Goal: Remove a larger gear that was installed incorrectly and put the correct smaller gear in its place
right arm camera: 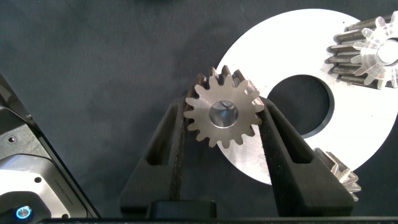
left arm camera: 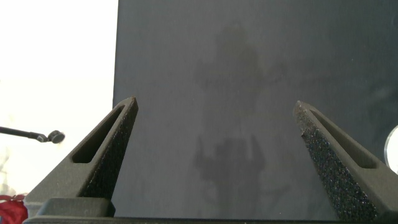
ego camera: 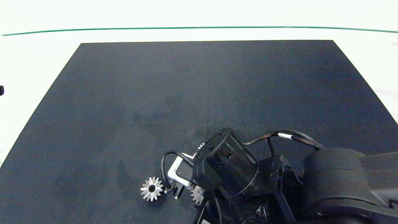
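Observation:
The smaller gear (right arm camera: 222, 115), flat and grey with short blunt teeth, sits at the edge of a round silver plate (right arm camera: 292, 56), a shiny pin showing in its centre hole. My right gripper (right arm camera: 222, 107) is shut on it, one finger pressing each side. In the head view my right arm (ego camera: 230, 165) covers this spot near the mat's front edge. The larger gear (ego camera: 151, 189), star-like with long sharp teeth, lies loose on the mat just left of that arm. My left gripper (left arm camera: 216, 104) hangs open over bare mat, holding nothing.
Two raised silver gears (right arm camera: 370, 53) (right arm camera: 339, 174) stand on the plate around its big centre hole. The black mat (ego camera: 199, 93) covers most of the white table. A gear's teeth (ego camera: 197, 194) peek out beside the right wrist.

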Motion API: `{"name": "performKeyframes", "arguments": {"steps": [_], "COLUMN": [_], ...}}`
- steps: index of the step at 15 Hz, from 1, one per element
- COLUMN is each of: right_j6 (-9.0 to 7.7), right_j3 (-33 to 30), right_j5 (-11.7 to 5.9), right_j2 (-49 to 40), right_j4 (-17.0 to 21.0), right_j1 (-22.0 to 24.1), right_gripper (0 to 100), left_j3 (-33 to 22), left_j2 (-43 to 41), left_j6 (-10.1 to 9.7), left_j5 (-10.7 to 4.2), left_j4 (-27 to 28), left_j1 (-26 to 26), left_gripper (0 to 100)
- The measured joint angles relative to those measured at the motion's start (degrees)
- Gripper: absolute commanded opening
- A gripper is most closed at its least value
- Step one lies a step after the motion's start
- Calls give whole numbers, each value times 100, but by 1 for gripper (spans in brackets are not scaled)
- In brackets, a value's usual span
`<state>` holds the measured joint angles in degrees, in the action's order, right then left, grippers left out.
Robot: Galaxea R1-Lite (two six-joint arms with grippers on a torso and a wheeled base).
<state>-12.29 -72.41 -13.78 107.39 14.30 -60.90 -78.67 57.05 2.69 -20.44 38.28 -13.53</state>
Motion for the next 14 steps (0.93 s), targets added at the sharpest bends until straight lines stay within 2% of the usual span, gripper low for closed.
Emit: {"name": "performKeyframes", "arguments": {"steps": [14], "right_j6": [9], "right_j3": [39], "right_j5": [-6], "right_j2": [-4], "right_j4": [9], "right_j1": [82], "right_gripper": [22], "left_j3": [11], "left_j2": [-13], "left_j6": [2], "left_j5": [0], "left_j4": [0], "left_j1": [-2], "left_gripper": [100]}}
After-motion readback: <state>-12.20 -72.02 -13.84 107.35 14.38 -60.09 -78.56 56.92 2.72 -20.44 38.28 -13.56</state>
